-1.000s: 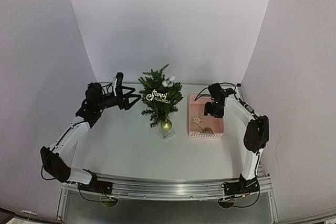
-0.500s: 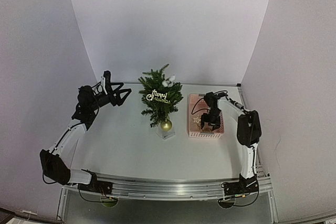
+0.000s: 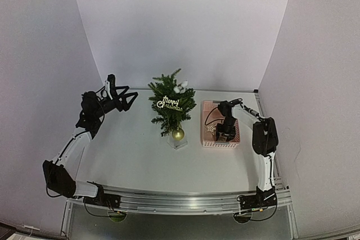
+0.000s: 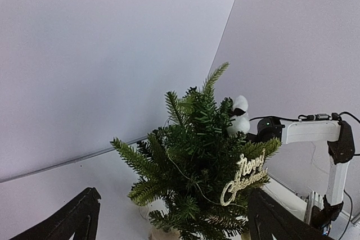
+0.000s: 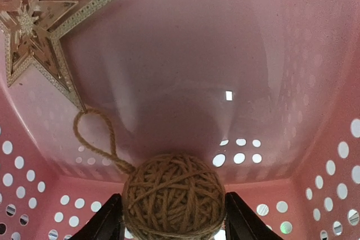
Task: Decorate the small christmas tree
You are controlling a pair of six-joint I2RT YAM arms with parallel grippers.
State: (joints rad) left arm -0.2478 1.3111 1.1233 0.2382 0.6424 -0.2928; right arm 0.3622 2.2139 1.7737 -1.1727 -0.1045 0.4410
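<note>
**Jaws astride the twine ball, grip not confirmed**

Jaws of the right gripper (image 5: 174,209) stand one on each side of the twine ball (image 5: 173,195), at or just beside its surface. I cannot tell whether they are pressing it yet. The left gripper (image 4: 173,194) is wide open and holds nothing; it hangs left of the tree (image 3: 166,88), apart from it and facing it.

Tree position: middle of the table (image 3: 140,150), toward the far side, just left of the pink basket (image 3: 220,145). It already carries a gold "Merry Christmas" sign (image 3: 170,104), white puffs (image 3: 180,87) near the top and a gold bauble (image 3: 178,134) low on the near side.

Risks from here (judgement):
- The ball is round and slightly soft. A hold below or off its middle could squeeze it out toward the near basket wall.
- Its cord loop (image 5: 93,133) lies on the basket floor and reaches up to the lower point of the star (image 5: 39,32). If they catch, lifting could drag the star along.
- The basket looks light. Fingers scraping its wall could shift or tip it.
- The tree has a narrow foot. A sideways push while hanging could topple it or knock the bauble loose.

Materials and shapes:
- Ball: wound brown twine, rough and fibrous.
- Star: flat and pale, with pierced, finely dotted arms.
- Basket: smooth pink plastic, with walls punched by round holes.
- Tree: stiff, bushy, dark green needles.
</note>
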